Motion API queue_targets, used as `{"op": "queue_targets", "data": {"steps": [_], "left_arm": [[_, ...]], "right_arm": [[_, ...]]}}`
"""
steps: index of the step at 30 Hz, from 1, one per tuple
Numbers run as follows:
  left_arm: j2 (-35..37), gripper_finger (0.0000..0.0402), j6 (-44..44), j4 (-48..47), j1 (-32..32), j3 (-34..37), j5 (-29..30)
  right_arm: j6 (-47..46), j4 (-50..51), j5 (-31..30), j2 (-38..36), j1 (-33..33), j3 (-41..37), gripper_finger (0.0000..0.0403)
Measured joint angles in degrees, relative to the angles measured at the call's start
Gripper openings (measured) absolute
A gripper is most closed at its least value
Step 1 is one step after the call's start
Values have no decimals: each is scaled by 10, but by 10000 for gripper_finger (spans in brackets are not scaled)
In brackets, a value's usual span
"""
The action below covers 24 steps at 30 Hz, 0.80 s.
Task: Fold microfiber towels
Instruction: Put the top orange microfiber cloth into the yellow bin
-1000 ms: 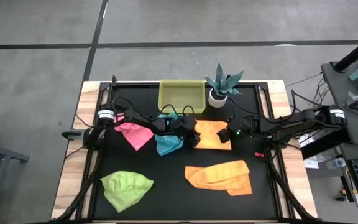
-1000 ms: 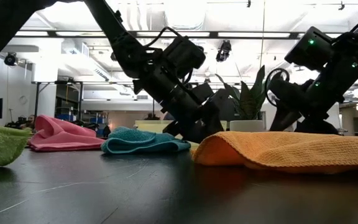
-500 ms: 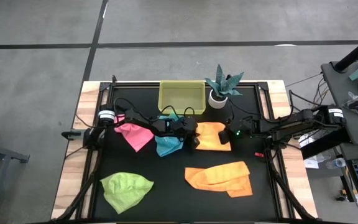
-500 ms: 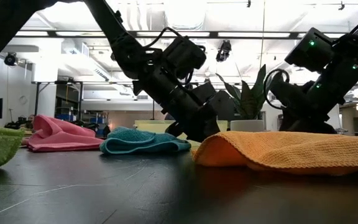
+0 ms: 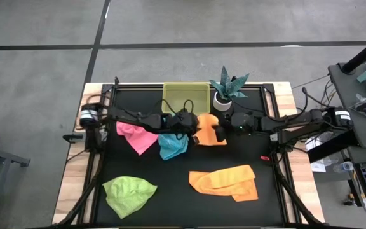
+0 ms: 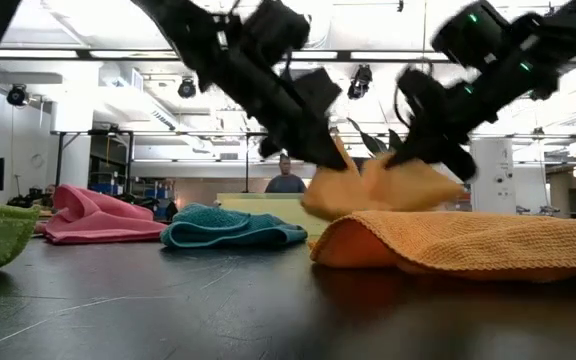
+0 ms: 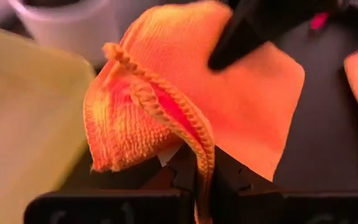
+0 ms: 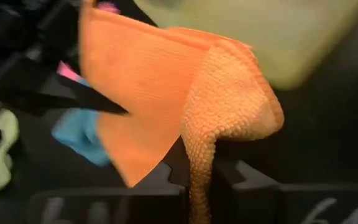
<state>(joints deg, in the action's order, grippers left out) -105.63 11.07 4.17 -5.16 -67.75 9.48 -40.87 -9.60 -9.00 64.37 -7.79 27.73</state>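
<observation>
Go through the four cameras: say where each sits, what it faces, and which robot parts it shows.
High view: overhead, straight down on the table; both arms, orange towel between them.
Low view: table height, facing the room; both arms lifting that towel.
Left wrist view: on the left arm, facing the towel in the left gripper.
Right wrist view: on the right arm; the right gripper clamps the towel.
All four share the orange towel.

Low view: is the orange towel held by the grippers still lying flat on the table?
No. The orange towel hangs above the table, pinched between the left gripper and the right gripper.
</observation>
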Motion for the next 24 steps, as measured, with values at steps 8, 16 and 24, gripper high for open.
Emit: {"op": "queue_targets", "data": {"steps": [8, 16, 24], "left_arm": [[95, 6, -73, -73, -20, 5, 75], [132, 6, -113, -114, -78, 8, 91], [133, 6, -132, -127, -161, 12, 93]], "right_arm": [[118, 64, -1, 75, -27, 164, 13], [225, 124, -2, 207, -86, 333, 13], [283, 185, -6, 318, -147, 458, 13]]}}
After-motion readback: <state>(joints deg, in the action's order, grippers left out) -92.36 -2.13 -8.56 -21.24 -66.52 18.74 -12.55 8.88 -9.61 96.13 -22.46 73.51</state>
